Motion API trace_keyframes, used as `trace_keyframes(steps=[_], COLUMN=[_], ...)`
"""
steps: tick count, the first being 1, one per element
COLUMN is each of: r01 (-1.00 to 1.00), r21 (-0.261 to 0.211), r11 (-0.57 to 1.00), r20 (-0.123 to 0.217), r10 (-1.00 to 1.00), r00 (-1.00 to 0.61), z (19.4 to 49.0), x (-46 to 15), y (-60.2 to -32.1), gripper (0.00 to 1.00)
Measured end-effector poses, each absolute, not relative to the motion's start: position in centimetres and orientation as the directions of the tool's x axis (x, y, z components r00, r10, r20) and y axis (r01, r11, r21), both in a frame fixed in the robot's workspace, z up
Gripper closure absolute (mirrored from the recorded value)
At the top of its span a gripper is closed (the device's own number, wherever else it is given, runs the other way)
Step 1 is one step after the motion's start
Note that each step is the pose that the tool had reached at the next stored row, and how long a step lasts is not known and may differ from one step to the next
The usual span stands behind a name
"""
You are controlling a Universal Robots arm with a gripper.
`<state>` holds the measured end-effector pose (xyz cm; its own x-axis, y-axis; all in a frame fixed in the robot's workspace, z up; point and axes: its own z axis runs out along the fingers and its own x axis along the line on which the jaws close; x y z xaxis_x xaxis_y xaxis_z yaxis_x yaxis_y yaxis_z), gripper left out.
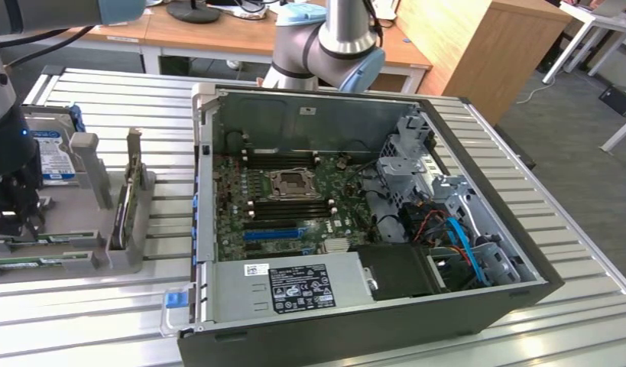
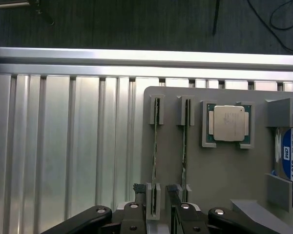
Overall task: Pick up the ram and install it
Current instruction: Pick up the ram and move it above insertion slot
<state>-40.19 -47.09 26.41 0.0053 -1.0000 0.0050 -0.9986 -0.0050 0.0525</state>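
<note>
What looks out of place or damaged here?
Nothing stands out. The ram and the second stick stand straight in the grey holder, the processor sits square in its pocket, and the computer case lies open.

An open computer case (image 1: 394, 325) lies on the slatted desk (image 1: 89, 321) — motherboard (image 1: 292, 202) exposed. At the exterior view's left, the gripper (image 1: 9, 224) hangs over a grey holder (image 1: 108, 256) carrying a hard drive (image 1: 50, 157).
</note>
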Motion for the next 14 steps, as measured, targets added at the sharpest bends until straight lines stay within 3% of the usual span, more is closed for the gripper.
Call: trace_keyframes(steps=[14], r01=[-0.999], r21=[0.053], r11=[-0.005], r20=[0.005], r10=[-1.0], r00=[0.005], z=[25.82], x=[-40.2], y=[-47.51], gripper=[0.7])
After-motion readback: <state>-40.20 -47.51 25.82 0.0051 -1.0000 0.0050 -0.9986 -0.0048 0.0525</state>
